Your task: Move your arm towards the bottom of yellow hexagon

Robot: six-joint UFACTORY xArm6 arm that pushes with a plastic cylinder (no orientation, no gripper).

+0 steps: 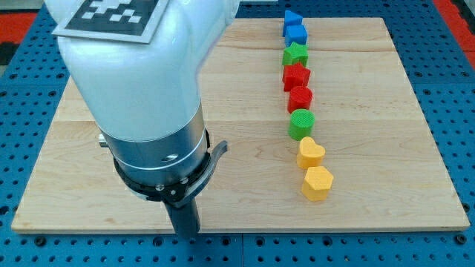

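The yellow hexagon [318,182] lies on the wooden board [386,148] at the lower right, at the bottom end of a column of blocks. My dark rod hangs from the big white arm body at the view's lower left; my tip [185,233] rests near the board's bottom edge. My tip is far to the left of the yellow hexagon and a little lower than it, touching no block.
Above the hexagon the column runs upward: a yellow heart [310,153], a green cylinder [301,123], a red block [300,98], a red star [295,76], a green star [295,54], a blue cube [296,33], a blue triangle [292,19]. A blue pegboard surrounds the board.
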